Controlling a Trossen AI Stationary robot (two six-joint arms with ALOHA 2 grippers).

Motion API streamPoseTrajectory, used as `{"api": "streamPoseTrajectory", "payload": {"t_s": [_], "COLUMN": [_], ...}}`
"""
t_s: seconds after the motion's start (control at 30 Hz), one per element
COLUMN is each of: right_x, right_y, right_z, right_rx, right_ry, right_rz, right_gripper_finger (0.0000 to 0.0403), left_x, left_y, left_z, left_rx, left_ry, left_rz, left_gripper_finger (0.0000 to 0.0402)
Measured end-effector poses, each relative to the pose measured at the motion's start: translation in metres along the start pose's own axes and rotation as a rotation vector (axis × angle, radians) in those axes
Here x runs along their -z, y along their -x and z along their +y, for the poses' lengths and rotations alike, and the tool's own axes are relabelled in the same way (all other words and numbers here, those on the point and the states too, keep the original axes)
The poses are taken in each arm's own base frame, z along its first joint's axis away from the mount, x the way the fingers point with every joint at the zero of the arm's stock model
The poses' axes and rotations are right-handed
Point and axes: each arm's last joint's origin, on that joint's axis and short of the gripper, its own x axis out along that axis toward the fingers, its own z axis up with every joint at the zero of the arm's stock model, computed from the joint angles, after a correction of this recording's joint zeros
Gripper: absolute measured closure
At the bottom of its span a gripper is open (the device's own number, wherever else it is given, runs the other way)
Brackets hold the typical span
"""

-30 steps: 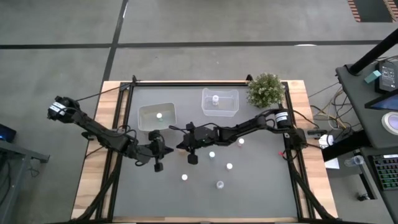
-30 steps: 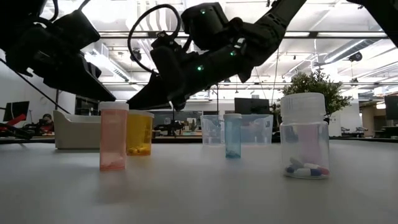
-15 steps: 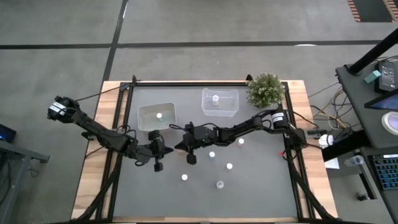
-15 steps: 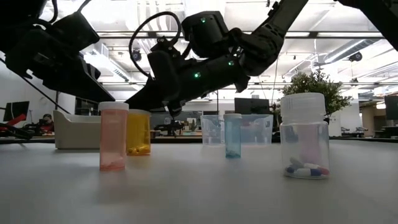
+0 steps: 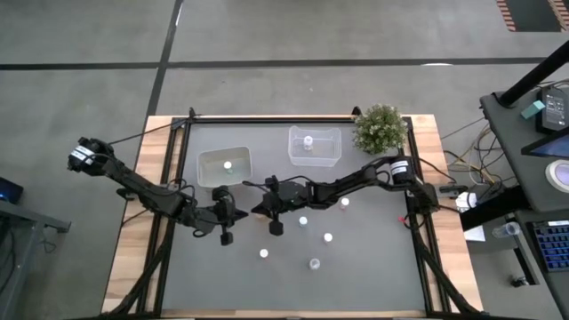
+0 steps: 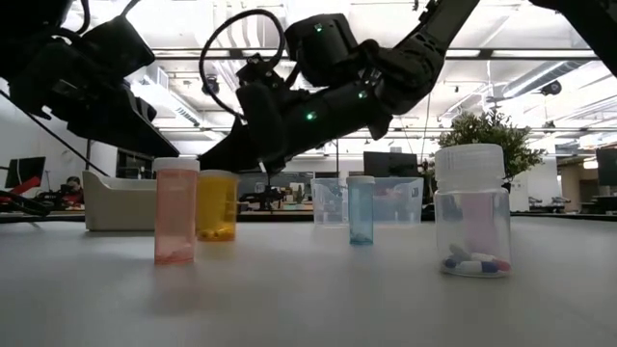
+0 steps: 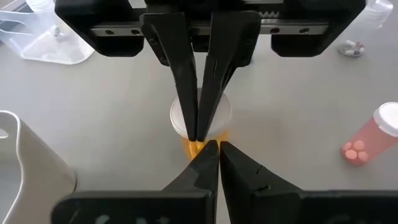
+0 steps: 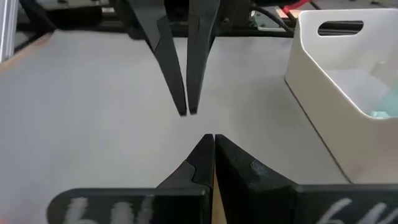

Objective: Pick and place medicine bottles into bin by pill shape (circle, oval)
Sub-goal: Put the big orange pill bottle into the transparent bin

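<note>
Medicine bottles (image 6: 176, 210) stand upright, caps up, long axes vertical

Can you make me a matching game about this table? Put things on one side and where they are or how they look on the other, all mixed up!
Things:
1. plant
2. white tub
3. pink bottle
4. left end effector

Places or states:
a. shut, holding nothing
b. at the far right corner of the table
c. standing upright with its white cap on
d. has one bottle inside it

Pairs: 1-b, 2-d, 3-c, 4-a
</note>
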Motion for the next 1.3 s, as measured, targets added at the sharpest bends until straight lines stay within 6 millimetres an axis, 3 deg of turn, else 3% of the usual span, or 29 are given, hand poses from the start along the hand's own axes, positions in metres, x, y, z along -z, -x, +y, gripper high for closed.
{"api": "streamPoseTrajectory", "payload": {"t_s": [0.37,0.57,0.73,0.83,1.03,1.3], "right_x": [-0.035,-0.056,-0.057,-0.051,-0.03,-0.019], "right_y": [0.024,0.058,0.084,0.091,0.079,0.037], "right_z": [0.004,0.007,0.009,0.01,0.013,0.01], "right_rx": [0.022,0.07,0.09,0.088,0.078,0.077], "right_ry": [0.081,0.105,0.081,0.034,-0.025,-0.043], "right_rz": [-0.047,-0.08,-0.109,-0.117,-0.104,-0.091], "right_gripper_finger": [0.0394,0.0394,0.0394,0.0394,0.0394,0.0394], "left_x": [-0.005,-0.017,-0.016,-0.01,-0.001,0.001], "left_y": [0.0,-0.01,-0.03,-0.039,-0.046,-0.047], "left_z": [-0.002,-0.012,-0.016,-0.016,-0.016,-0.013], "left_rx": [0.019,0.053,0.034,0.004,-0.017,-0.028], "left_ry": [0.033,0.005,-0.036,-0.035,-0.032,-0.032], "left_rz": [-0.051,-0.199,-0.256,-0.241,-0.209,-0.202], "left_gripper_finger": [0.0402,0.0402,0.0402,0.0402,0.0402,0.0402]}}
